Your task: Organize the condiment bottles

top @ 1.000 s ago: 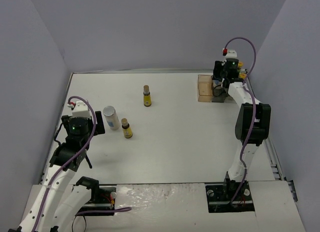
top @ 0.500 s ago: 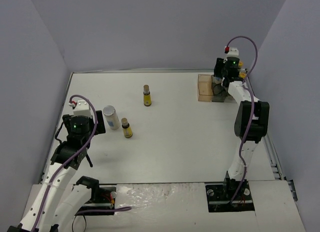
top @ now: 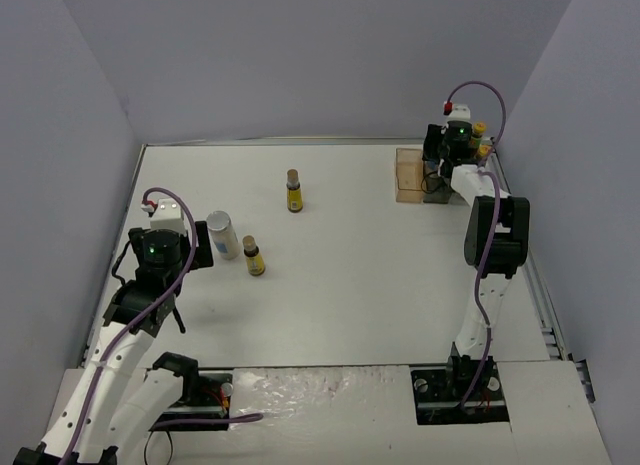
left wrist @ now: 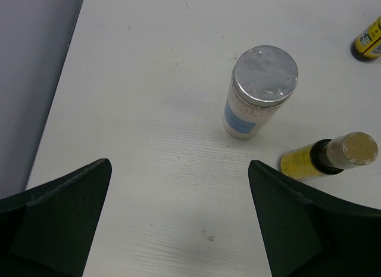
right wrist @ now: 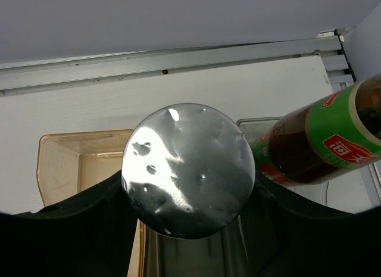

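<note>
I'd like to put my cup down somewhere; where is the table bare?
Widest: the middle and near part of the table, between the near yellow-labelled bottle and the orange tray. Crowded: the tray corner under the right claw, and the left side around the blue-labelled shaker.

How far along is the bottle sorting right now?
Done: a dark red bottle is already at the tray. In hand: the right arm's fingers hold a silver-lidded shaker above the tray. Left: the other shaker and two small yellow bottles stand loose on the table, the left arm's fingers open near them.
</note>
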Available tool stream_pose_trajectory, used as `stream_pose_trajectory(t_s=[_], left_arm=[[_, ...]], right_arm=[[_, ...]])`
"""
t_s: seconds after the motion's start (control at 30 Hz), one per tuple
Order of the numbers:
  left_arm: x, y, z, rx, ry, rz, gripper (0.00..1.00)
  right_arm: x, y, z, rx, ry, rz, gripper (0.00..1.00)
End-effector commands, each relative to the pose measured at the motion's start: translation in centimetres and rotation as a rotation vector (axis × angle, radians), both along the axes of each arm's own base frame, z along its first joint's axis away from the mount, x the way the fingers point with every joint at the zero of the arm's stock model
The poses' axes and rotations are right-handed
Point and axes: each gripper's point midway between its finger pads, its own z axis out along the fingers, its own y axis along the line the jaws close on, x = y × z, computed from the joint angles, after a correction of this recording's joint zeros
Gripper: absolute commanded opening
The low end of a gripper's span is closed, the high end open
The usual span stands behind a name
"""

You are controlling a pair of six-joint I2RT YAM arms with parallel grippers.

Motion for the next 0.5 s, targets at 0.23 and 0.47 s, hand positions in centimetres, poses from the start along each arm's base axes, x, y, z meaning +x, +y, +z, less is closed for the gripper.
stream_pose_trajectory(t_s=[0.23, 0.47], left_arm=[[1.9, -2.5, 1.2, -0.138, -0.005, -0.045, 0.97], [3.4, -2.9, 1.5, -0.196, 0.036, 0.017, 0.97]], right_arm=[[-1.8, 0.4, 14.3, -0.009, -0.233, 0.016, 0.93], [-7.2, 3.8, 20.2, 0.054, -0.286, 0.104, 1.00]])
